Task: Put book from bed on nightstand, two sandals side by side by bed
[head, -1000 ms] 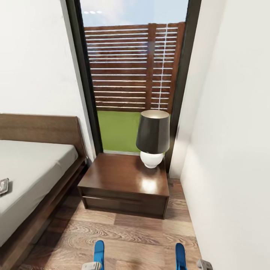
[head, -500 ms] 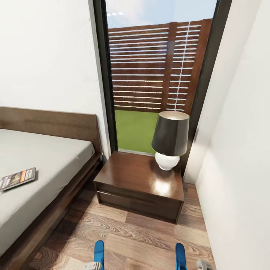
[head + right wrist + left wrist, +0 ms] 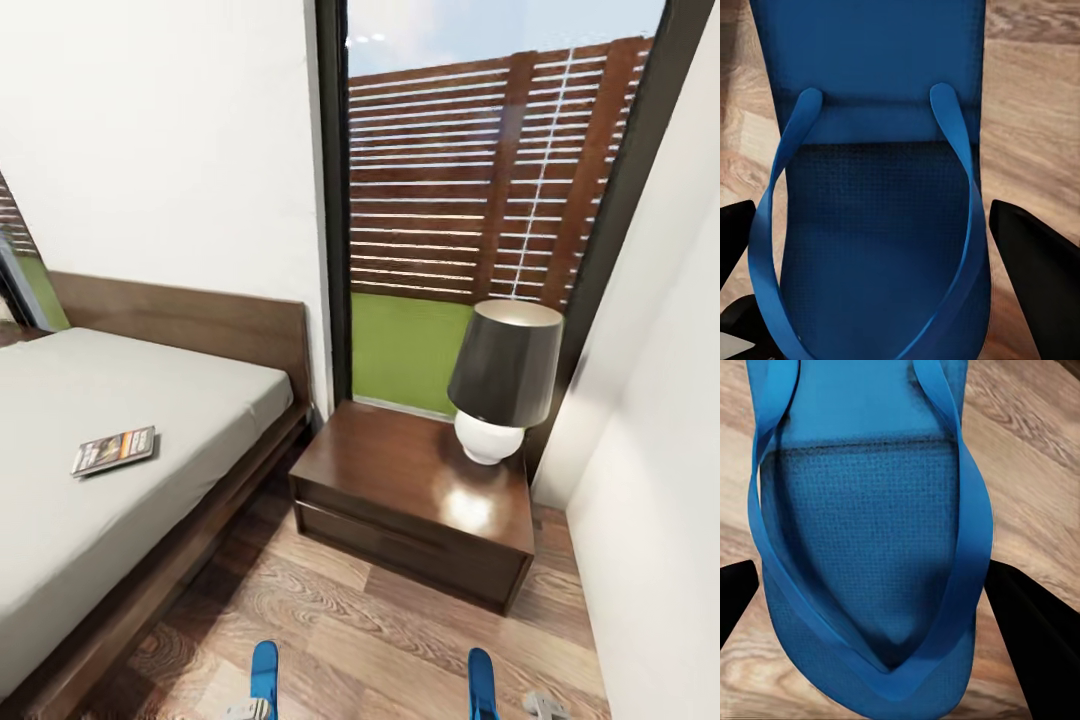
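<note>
Dark-shaded lamp (image 3: pixel 503 378) w/ white base at center right, slatted fence (image 3: pixel 480 170) & grass (image 3: pixel 410 350) thru window, upper center

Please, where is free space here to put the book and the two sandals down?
The nightstand top is bare on the bed side; the lamp takes its far corner by the window. The floor strip between bed frame and nightstand front is open for the sandals. It gets tight between nightstand and right wall.
</note>
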Controlling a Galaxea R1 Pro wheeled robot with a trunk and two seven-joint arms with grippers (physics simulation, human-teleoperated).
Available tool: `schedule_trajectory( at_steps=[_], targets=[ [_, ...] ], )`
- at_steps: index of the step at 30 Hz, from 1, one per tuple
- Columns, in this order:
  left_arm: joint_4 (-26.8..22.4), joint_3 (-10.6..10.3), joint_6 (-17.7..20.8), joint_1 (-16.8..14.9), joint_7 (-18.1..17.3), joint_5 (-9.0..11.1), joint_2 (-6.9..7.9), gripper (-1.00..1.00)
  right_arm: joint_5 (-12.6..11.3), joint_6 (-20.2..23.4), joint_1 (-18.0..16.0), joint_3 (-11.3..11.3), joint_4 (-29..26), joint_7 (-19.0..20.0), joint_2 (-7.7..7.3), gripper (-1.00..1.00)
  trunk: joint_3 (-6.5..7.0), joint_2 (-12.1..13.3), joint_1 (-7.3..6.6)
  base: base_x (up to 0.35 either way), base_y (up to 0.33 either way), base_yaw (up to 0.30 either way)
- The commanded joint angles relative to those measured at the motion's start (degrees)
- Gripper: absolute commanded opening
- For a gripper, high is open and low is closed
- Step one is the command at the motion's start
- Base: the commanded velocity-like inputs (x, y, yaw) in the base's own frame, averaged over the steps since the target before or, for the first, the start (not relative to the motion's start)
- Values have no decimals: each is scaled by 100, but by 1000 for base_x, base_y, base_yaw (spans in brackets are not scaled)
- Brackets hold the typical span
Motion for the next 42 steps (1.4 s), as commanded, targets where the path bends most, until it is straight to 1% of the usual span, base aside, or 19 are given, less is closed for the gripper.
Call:
schedule_trajectory(
  at_steps=[1, 29, 34, 42],
  targets=[
    [10, 13, -4, -5, -28, 31, 0, -100, 37, 49, 1, -51, -13, 34, 0, -100, -5, -2, -1, 0, 0, 276],
    [10, 13, -3, -5, -28, 30, 0, -100, 37, 49, 1, -51, -13, 32, 0, -100, -5, -2, -1, 1, -1, 276],
    [10, 13, -3, -5, -28, 30, 0, -100, 37, 49, 1, -51, -13, 32, 0, -100, -5, -2, -1, 82, -124, 276],
    [10, 13, -3, -5, -28, 31, 0, -100, 37, 49, 1, -51, -13, 32, 0, -100, -5, -2, -1, 10, -16, 276]
  ],
)
